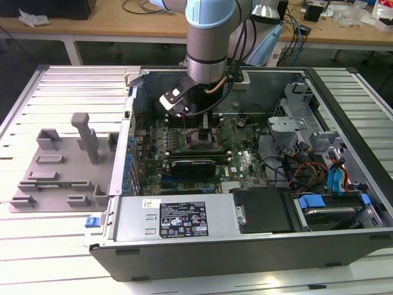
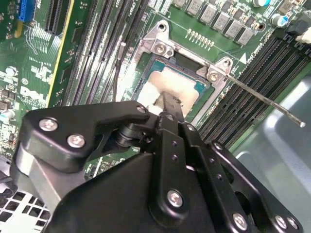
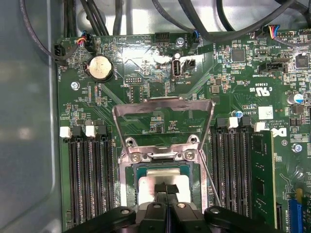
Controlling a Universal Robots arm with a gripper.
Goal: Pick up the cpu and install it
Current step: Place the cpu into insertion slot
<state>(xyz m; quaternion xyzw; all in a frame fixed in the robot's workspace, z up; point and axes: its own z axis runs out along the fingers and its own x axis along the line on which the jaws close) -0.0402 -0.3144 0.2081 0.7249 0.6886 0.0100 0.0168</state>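
White slats make up the counter, and in the exterior view an open computer case sits in the middle of the frame. A grey plastic fixture lies at the exterior view's left. The robot arm comes down from the top middle into the case, over the green board. In the second wrist view, the black end effector has its fingers closed together with nothing between them. Its tips are right on the cpu, which lies flat inside the socket frame. A thin metal lever sticks out beside the frame. In the first wrist view, the closed end effector rests on the silver cpu. The socket's metal lid stands open, and black memory slots run along both sides.
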